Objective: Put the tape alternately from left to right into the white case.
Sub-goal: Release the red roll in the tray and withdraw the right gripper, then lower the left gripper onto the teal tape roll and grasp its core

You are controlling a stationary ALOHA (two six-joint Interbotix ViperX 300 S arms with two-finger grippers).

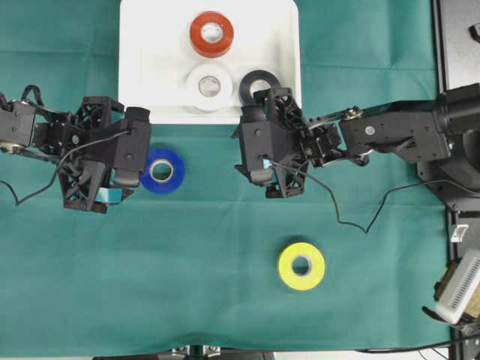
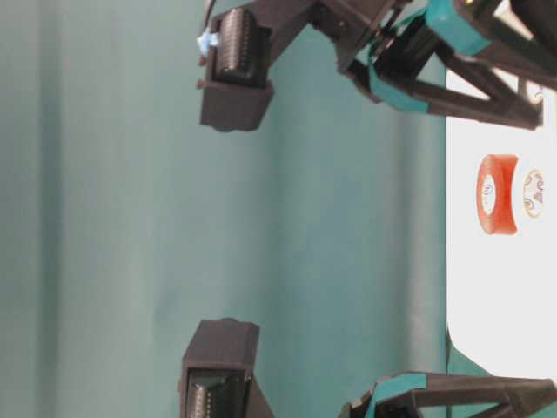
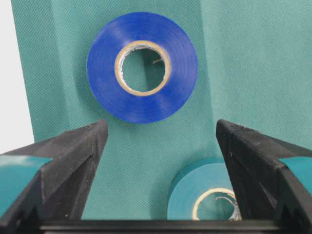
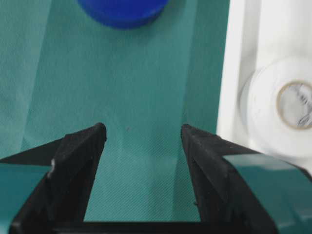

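Both tools, L [image 3: 158, 141] & R [image 4: 142, 141], partly open, empty.

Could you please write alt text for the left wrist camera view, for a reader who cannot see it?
The left pincer, open and empty, hangs above a green cloth with a blue tape roll lying flat just beyond its fingertips. A teal tape roll lies nearer the camera, partly hidden behind the right-hand finger, and a white strip, probably the white case, shows along the left edge.

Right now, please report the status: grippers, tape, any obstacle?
Left gripper open, empty, over cloth near blue roll. Right gripper open, empty. Red, white, black rolls in white case. No obstacle seen.
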